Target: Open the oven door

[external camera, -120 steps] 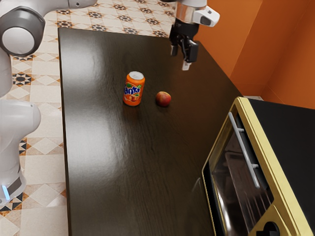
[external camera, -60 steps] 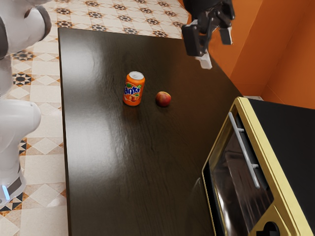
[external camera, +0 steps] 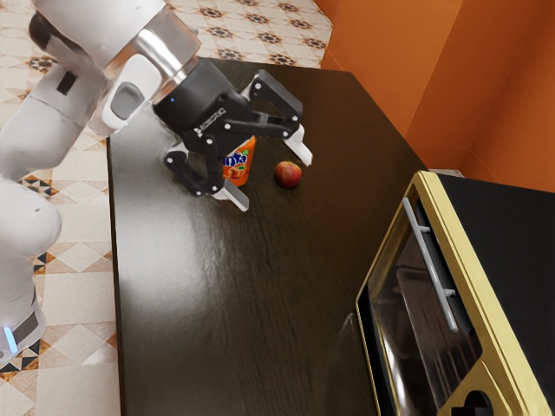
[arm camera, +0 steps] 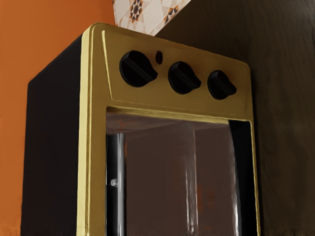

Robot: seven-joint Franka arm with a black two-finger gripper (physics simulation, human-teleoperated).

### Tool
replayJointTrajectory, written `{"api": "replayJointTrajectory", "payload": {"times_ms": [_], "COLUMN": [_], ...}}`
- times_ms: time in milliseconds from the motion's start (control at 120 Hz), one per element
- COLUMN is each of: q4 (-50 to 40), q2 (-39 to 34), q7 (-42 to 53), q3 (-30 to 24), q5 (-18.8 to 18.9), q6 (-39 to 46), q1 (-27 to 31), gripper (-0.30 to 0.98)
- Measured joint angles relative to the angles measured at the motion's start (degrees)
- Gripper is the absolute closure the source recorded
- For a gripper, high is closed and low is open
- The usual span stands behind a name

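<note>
Oven (external camera: pixel 464 260) stands on the table (external camera: pixel 217 321) at the exterior view's right, its front toward the open tabletop. Door (external camera: pixel 403 295): shut, flush with the gold-coloured front frame; dark, reflective glass (arm camera: pixel 157 172); straight metal handle (external camera: pixel 430 264) on two brackets. Housing: black top and side. Control panel (arm camera: pixel 162 91): three black knobs (arm camera: pixel 183 78) in a row. Oven contents cannot be identified through the reflections. Gripper (external camera: pixel 267 172): fingers spread wide, nothing held, above the table and well apart from the handle. Orange drink can (external camera: pixel 238 167): upright, partly hidden by the gripper; its contents cannot be determined. Red apple (external camera: pixel 288 175): on the table near the can. Tabletop: dark, wood-grained, glossy. Room: orange walls (external camera: pixel 390 78); patterned floor tiles (external camera: pixel 78 303).
</note>
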Motion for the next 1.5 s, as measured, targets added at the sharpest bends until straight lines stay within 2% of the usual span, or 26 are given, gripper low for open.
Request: {"api": "replayJointTrajectory", "payload": {"times_ms": [225,425,683,842,925,1500], "q4": [2.6,5.9,6.0,6.3,6.5,6.9], "q2": [-3.7,-8.3,-8.6,-7.2,-7.0,-6.7], "q7": [0.3,1.7,4.9,7.2,8.3,13.1], "q3": [9.6,18.3,25.3,28.3,28.7,33.0], "q5": [0.8,1.0,7.8,11.9,12.8,9.6], "q6": [-1.4,2.2,12.4,17.0,18.1,17.4], "q1": [0.1,0.1,-1.7,-4.8,-5.4,-5.6], "gripper": [0.00,0.00,0.00,0.00,0.00,0.00]}}
